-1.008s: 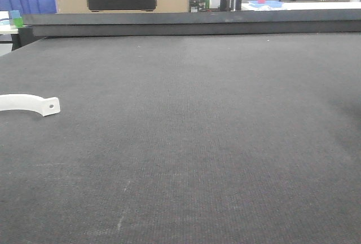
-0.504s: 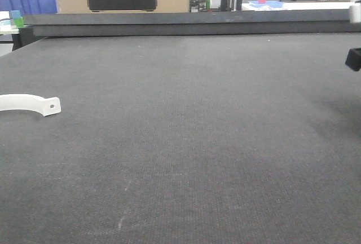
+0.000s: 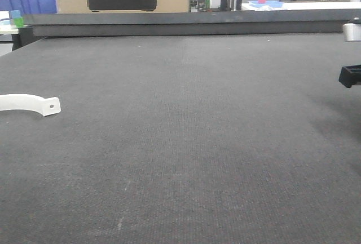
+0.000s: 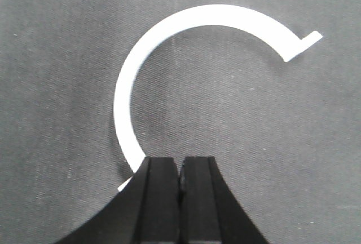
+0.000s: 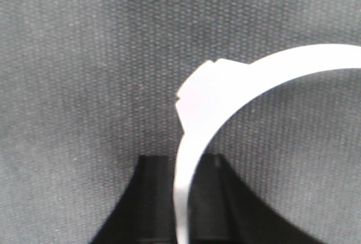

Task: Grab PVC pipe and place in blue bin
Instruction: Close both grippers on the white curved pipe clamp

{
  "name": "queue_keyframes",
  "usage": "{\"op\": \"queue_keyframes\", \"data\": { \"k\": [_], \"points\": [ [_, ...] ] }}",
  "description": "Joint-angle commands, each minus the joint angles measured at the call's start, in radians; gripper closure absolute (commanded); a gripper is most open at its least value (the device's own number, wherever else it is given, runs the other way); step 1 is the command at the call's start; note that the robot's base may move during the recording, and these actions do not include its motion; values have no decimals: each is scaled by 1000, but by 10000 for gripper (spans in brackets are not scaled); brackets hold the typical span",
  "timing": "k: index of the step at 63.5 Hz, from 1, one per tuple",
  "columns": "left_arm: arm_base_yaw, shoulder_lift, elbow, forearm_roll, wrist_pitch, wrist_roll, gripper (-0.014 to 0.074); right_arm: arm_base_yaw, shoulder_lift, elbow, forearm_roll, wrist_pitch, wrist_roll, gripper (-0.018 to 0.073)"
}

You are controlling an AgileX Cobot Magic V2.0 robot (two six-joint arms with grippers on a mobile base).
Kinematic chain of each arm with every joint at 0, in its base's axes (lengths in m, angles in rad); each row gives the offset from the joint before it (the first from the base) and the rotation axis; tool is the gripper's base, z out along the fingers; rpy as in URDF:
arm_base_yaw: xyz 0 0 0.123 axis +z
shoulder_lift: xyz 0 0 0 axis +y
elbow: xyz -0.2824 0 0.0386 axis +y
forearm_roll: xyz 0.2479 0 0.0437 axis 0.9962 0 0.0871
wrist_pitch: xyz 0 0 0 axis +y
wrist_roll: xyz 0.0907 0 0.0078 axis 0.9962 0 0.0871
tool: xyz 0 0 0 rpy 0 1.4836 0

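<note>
Pinched across its thin band by the right fingers (image 5: pixel 149 199) above the worktop (image 5: pixel 67 58), the white pipe (image 5: pixel 225 92) could swivel or slip free; the left fingers (image 4: pixel 161 199), shut empty, hover over a second pipe (image 4: pixel 169 32).

On my left wrist feed the left hand (image 4: pixel 180 168) shows two matte black fingers (image 4: pixel 161 199) with flat, squared tips. Their outer edges widen in steps toward the base. The right hand (image 5: pixel 183 162) is the same black, though blurred and soft-edged. From the front camera I see only a black blocky piece (image 3: pixel 350 76) and, above it, a silver-grey cylinder end (image 3: pixel 352 31).
</note>
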Motion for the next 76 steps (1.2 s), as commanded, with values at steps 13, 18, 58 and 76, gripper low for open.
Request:
{"op": "queue_keyframes", "data": {
  "k": [13, 18, 58, 76],
  "points": [
    [10, 7, -20, -16, 51, -73, 707, 2, 8, -35, 1, 49, 7, 715],
    [48, 39, -60, -16, 149, -78, 707, 6, -9, -62, 1, 93, 7, 715],
    [110, 431, -210, 25, 70, 163, 342, 95, -130, -85, 1, 106, 7, 715],
    [110, 526, -210, 35, 43, 159, 354, 95, -130, -85, 1, 106, 7, 715]
  ]
}}
